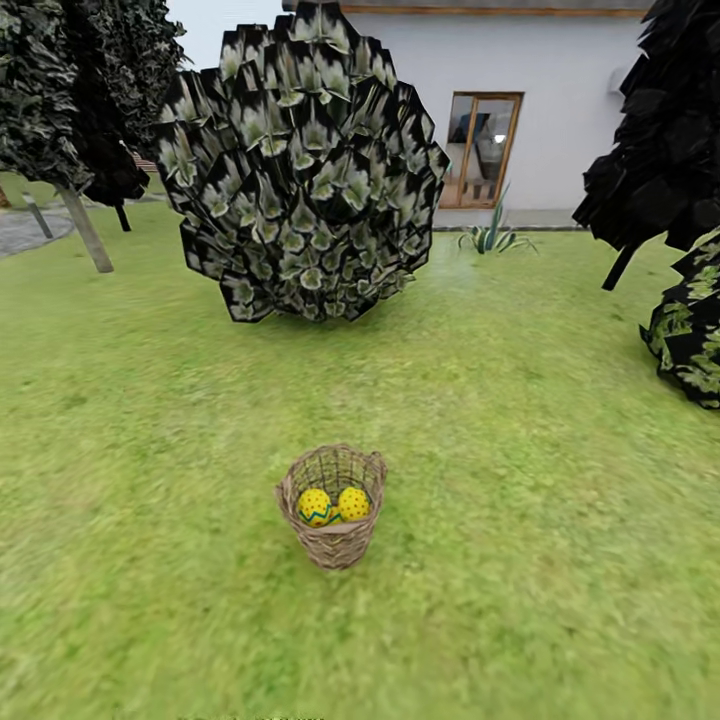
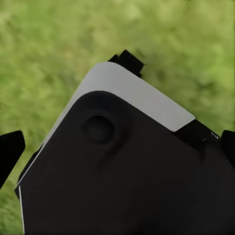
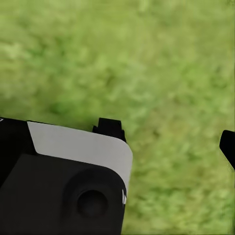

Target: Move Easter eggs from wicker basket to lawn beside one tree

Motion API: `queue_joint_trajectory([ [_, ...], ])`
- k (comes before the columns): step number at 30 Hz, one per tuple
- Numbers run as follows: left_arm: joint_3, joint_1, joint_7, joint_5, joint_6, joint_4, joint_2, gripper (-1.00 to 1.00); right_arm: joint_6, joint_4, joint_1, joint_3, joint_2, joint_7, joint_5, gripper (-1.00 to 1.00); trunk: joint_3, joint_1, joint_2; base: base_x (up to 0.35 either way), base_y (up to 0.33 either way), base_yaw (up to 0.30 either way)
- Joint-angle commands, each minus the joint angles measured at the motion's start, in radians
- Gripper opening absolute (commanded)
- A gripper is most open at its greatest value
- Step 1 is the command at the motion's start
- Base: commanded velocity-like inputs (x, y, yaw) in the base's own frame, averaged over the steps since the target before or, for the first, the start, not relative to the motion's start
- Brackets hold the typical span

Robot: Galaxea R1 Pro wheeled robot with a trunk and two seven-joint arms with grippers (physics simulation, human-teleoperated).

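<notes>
Head view puts the wicker basket [image 1: 333,505] upright on the lawn [image 1: 540,560], straight ahead of us and well apart from the big round bush [image 1: 300,160] behind it. Two of the Easter eggs [image 1: 334,505] show side by side inside, yellow against the weave; the third we cannot make out, likely hidden lower down. A pale-trunked tree [image 1: 88,232] leans at the far left, near a grey paved patch [image 1: 25,232].

We judge the eggs to be light, hard and smooth, so apt to roll or slip from a loose pinch. We would take each one across its widest middle, reaching straight down past the braided rim. The basket itself looks light too, and a sideways nudge could tip it.

In the left wrist view, dark fingertips [image 2: 11,149] stand at opposite edges of the picture over bare grass, so we take the left gripper [image 2: 120,147] as spread wide and empty. In the right wrist view one fingertip [image 3: 228,147] shows at the edge above grass; how wide the right gripper stands we cannot tell, though nothing is seen between its jaws
</notes>
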Motion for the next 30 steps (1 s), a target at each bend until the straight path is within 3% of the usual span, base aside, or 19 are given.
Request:
queue_joint_trajectory([
  [1, 0.008, -0.001, 0.004, -0.006, 0.000, 0.002, 0.002, 1.00, -0.005, 0.002, -0.001, 0.003, -0.002, -0.003, 0.007, 1.00, -0.001, 0.000, 0.000, 0.000, 0.000, 0.291],
  [10, 0.008, 0.005, 0.005, -0.008, 0.000, 0.002, -0.002, 1.00, -0.005, 0.001, -0.001, 0.002, -0.004, -0.004, 0.002, 1.00, -0.001, 0.000, 0.000, 0.040, 0.004, 0.251],
  [30, 0.008, 0.005, 0.003, -0.007, -0.001, 0.001, -0.020, 1.00, -0.037, 0.000, -0.001, 0.001, 0.002, -0.002, 0.003, 1.00, 0.012, 0.000, 0.000, 0.013, 0.006, 0.007],
])
